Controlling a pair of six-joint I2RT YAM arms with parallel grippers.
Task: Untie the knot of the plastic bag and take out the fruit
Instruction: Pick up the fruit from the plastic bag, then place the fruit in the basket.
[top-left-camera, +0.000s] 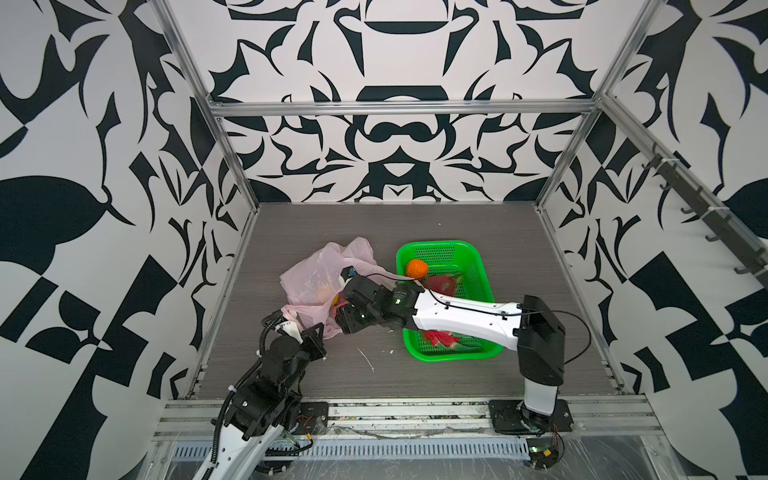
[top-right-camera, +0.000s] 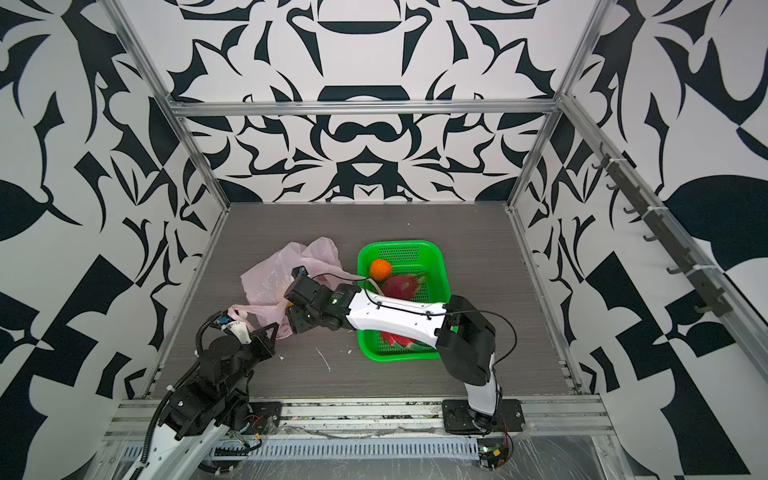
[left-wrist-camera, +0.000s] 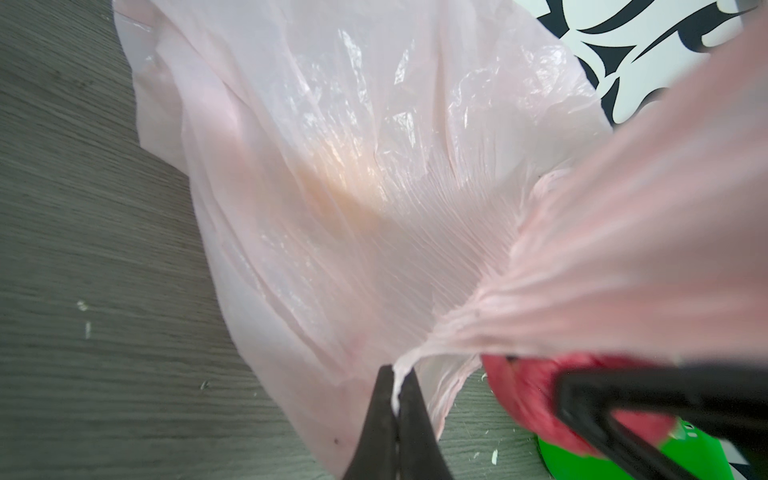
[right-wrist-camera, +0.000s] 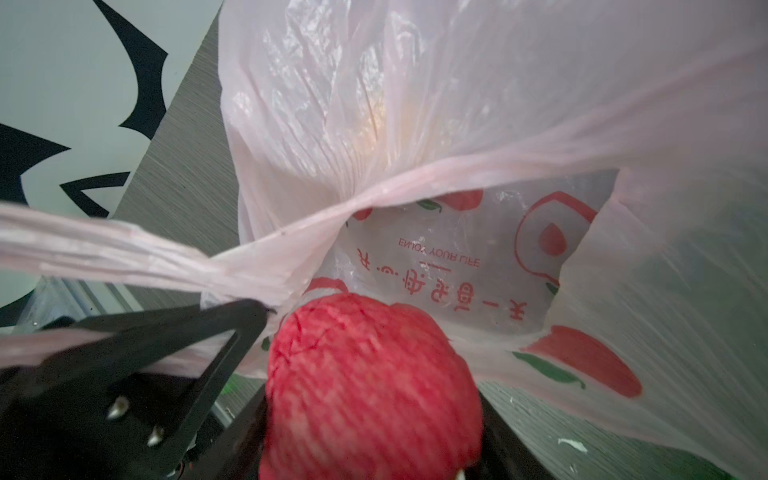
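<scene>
Right hand (right-wrist-camera: 376, 357) has the bumpy red ball (right-wrist-camera: 365, 399) pinched between wide-set fingers, right at the mouth of the plastic bag (top-left-camera: 316, 270), low centre of the right wrist view. Left hand (left-wrist-camera: 395, 399) is clamped tight on a thin strand of handle, bottom centre of its view, pulling the film taut. Nice setup!

Best play, I'd say: the left holds that tension so the mouth gapes. The right lifts the ball straight up and clear before swinging across, because the handle strap beside its finger could snag.

The green basket (top-left-camera: 432, 246) sits just right of the bag in both top views. It has an orange ball (top-left-camera: 416, 269), a dragon fruit and another red fruit inside, with free room at its upper right corner. A yellow-orange ball (top-left-camera: 326, 293) glows through the film. There's bare worktop (top-left-camera: 415, 374) lower centre. The frame rail (top-left-camera: 221, 299) runs close on the bag's left, so there's little slack that way.
</scene>
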